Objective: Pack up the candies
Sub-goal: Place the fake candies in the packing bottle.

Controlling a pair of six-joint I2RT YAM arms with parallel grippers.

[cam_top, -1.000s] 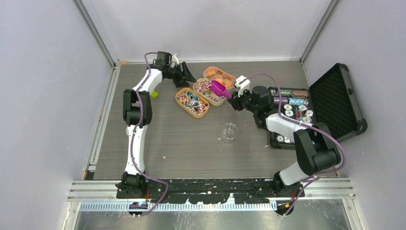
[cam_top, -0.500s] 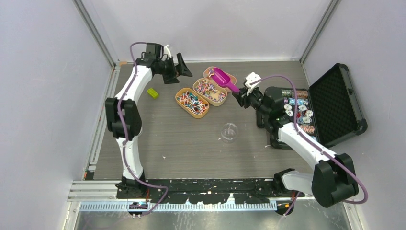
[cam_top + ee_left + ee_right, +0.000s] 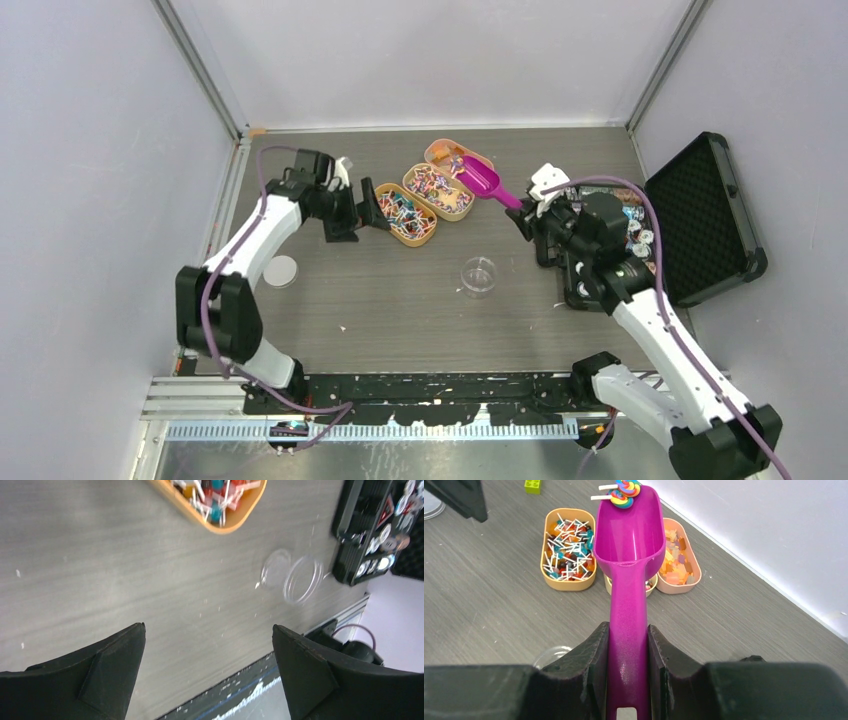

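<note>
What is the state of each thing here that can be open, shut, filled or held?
left gripper: fingers open, empty.
right gripper: fingers shut on the scoop's handle.
magenta scoop: held, with two lollipops at its tip.
tan trays: all three hold candies.
clear cup: upright, uncovered.
black case: open.

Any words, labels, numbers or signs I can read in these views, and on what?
None can be read.
Poker chips in the black case: markings too small and blurred.
Red-edged triangle sign in the case, left wrist view: content blurred.
Magenta scoop, orange tray: no text.
</note>
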